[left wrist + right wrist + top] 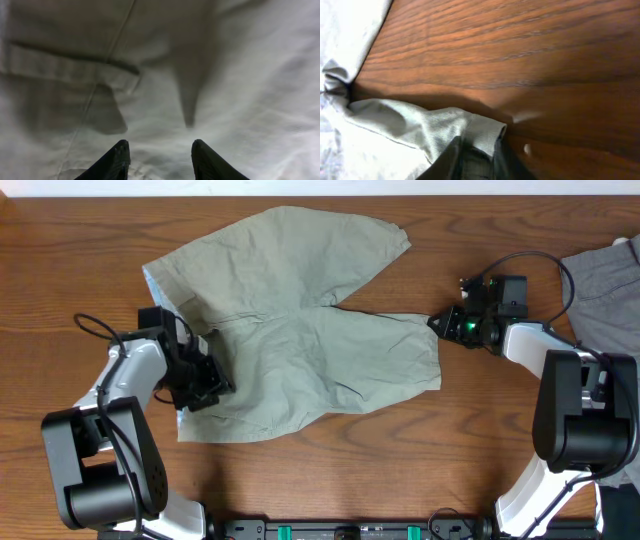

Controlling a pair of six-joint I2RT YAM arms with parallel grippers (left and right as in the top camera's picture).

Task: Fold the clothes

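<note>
The right gripper (437,323) is seen at the right side of the shorts (300,340). Its jaws are almost fully closed. In the right wrist view, a small corner of the leg hem (482,131) lies at the two fingers (451,159), not yet pinched. The rest of that hem is bunched up just to the left of the fingers, and bare table (520,50) is seen above it.

The left gripper (205,375) is set down on the left side of the shorts, at the waistband (160,285), near its lower end. In the left wrist view its two dark fingers (116,161) are held about half apart. Pale cloth is seen under them and in the gap between them. The cloth is not pinched.

The shorts are laid flat on the table, between the two grippers. The waistband is at the left and the two legs are pointed to the right. One leg (340,240) is spread toward the far edge of the table. The other leg (380,360) is stretched out toward the right gripper, and its top right corner is the part next to that gripper. Many wrinkles are seen in the cloth. A stitched seam and a fold are seen close in front of the left fingers.

A grey cloth (610,290) is left at the far right of the table, well apart from the shorts.
</note>
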